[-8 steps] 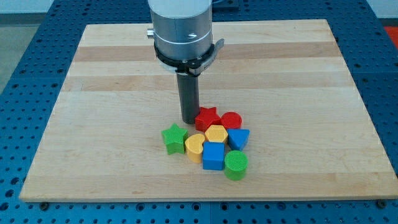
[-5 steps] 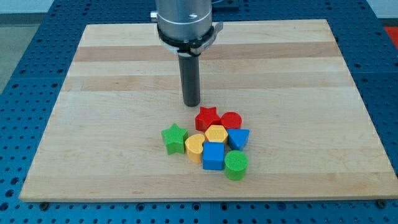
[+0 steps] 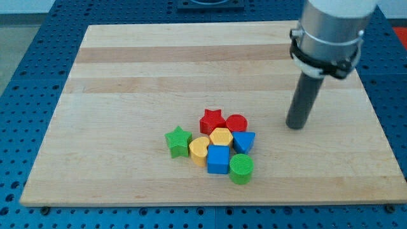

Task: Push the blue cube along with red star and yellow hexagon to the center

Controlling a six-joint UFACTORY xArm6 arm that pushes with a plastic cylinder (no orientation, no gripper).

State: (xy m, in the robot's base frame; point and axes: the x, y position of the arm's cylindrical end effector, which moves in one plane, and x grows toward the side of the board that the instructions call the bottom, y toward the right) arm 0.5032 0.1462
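Pale wooden desk [image 3: 127, 76], planks running across the view, set on a blue perforated base [image 3: 25, 83] that shows along the edges.

My tip [image 3: 295, 126] rests on the desk at the view's right, well apart from the block cluster and level with its upper row. Dark rod rises to a grey cylindrical housing [image 3: 334, 28], cut off by the view's top. No fingers on this rig; just the bare rod end, touching no block.

Cluster sits below the desk's middle, towards the view's bottom:
- red star [image 3: 212, 120] at upper left, touching the yellow hexagon [image 3: 221, 136] below it.
- red cylinder [image 3: 236, 123] just right of the star.
- blue cube [image 3: 218, 159] directly under the hexagon, touching it.
- blue triangular block [image 3: 244, 140] right of the hexagon; its exact shape is hard to make out, partly hidden behind neighbours.
- second yellow block [image 3: 199, 150] left of the cube; rounded, exact shape unclear.
- green cylinder [image 3: 241, 169] at lower right, beside the cube.
- green star [image 3: 178, 141] at the left, just beside the yellow block; whether they touch I cannot tell.

No readable writing or labels anywhere.
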